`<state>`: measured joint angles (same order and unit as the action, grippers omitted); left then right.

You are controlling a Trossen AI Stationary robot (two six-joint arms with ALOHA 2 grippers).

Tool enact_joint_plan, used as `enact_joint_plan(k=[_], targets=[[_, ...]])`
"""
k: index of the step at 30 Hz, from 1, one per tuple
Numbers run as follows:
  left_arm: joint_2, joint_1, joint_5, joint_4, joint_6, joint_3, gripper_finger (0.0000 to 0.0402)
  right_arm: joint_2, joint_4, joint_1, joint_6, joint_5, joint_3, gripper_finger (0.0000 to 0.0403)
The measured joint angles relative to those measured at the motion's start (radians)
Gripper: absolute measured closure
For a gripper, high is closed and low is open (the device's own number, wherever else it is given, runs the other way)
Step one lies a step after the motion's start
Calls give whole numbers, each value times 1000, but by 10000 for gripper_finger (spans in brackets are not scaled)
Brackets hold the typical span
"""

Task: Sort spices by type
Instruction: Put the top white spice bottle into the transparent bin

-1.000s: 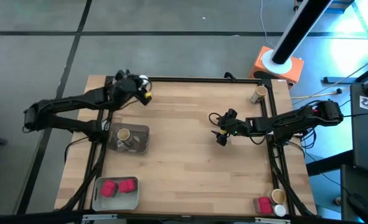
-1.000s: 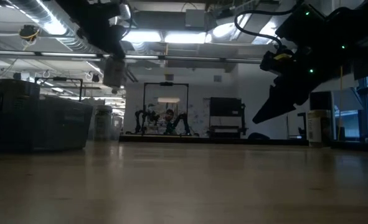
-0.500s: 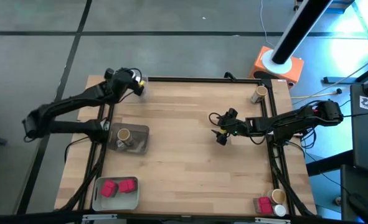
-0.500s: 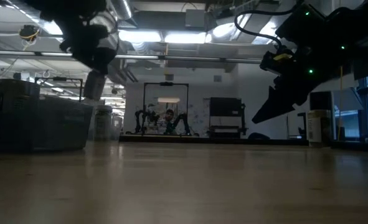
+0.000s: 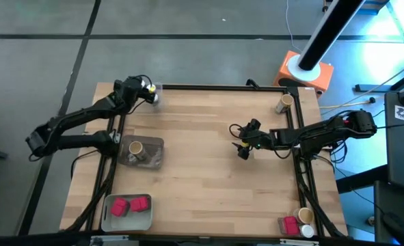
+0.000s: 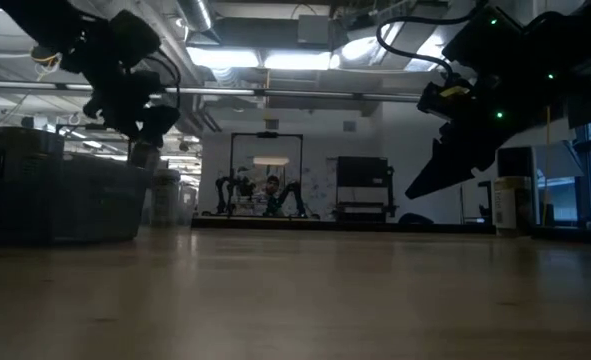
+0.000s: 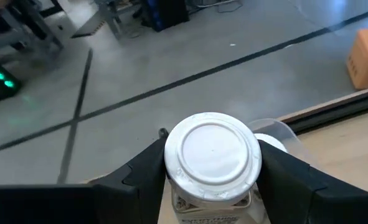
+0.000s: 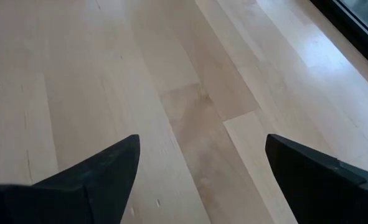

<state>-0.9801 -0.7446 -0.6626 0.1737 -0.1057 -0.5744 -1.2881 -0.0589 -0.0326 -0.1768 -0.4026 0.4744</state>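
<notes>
My left gripper (image 5: 149, 92) is over the table's far-left corner, shut on a round jar with a white lid (image 7: 212, 152). In the low view the left gripper (image 6: 140, 150) is well above the tabletop. Just past it a clear container (image 7: 282, 129) has another white lid (image 7: 272, 142) in it. My right gripper (image 5: 243, 147) is open above bare wood right of the table's middle, touching nothing; the right wrist view (image 8: 199, 162) shows only boards between its fingers. My left gripper pinches the white-lidded jar between its two fingers (image 7: 140, 177), which sit on opposite sides of the jar's body just under the lid (image 7: 174, 190). The lid's flat top faces the wrist camera. The jar is lifted clear of the table.
A clear tray (image 5: 154, 158) on the left side holds a tan-lidded jar (image 5: 136, 147). A grey tray (image 5: 107, 215) at the near-left corner holds two red boxes (image 5: 128, 205). A tan-lidded jar (image 5: 284, 104) stands at the far-right corner. A red box (image 5: 288, 225), a tan lid (image 5: 305, 216) and a white lid (image 5: 307, 231) are at the near-right corner.
My left gripper has carried the white-lidded jar toward the table's far-left corner and has come lower in the low view. The jar has stayed in its hold. My right arm has kept still.
</notes>
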Motion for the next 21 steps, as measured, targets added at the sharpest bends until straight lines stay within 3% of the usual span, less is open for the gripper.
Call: enact_joint_plan(k=[21], targets=[[-189, -107, 53, -60, 0, 12, 200, 0, 0, 0, 0, 1, 0, 59]])
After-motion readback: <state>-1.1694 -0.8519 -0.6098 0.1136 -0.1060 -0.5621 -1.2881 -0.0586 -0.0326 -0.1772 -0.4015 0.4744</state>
